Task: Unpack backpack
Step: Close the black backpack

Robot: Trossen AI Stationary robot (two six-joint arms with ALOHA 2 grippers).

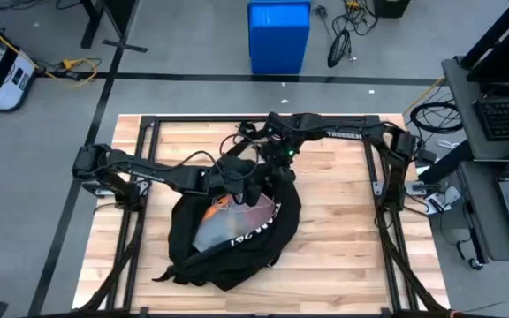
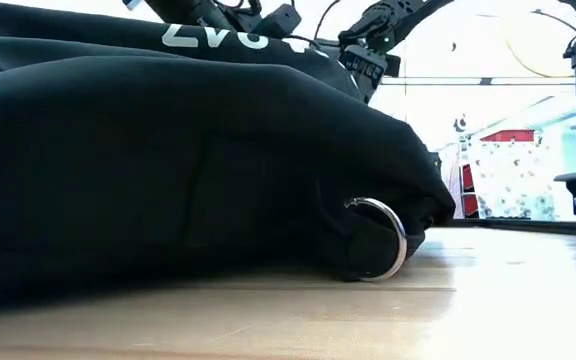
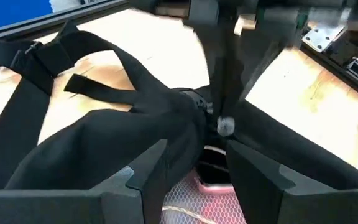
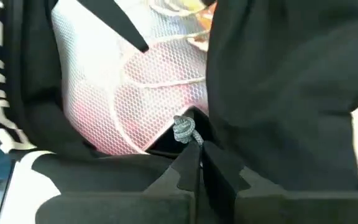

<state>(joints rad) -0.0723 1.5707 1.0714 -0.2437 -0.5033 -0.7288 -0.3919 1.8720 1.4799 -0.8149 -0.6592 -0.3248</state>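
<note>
My left gripper (image 1: 234,177) comes in from the left of the high view and sits at the top edge of the backpack (image 1: 237,243). Its fingers are partly open, at the backpack's mouth. The backpack is big, black and soft, and it lies in the middle of the wooden table (image 1: 343,238), a bit toward the bottom of the frame. Its mouth is open, and I can see a white mesh bag (image 1: 232,221) with pink and orange things inside. My right gripper (image 1: 275,170) is just to the right of the left one, at the same top edge. Its fingers are pressed together on a small grey knotted cord. I think the job now is to hold the mouth open with the right side and reach in with the left. I should go slow, grab only the mesh bag and not the black cloth, and lift it straight up so it does not catch.
</note>
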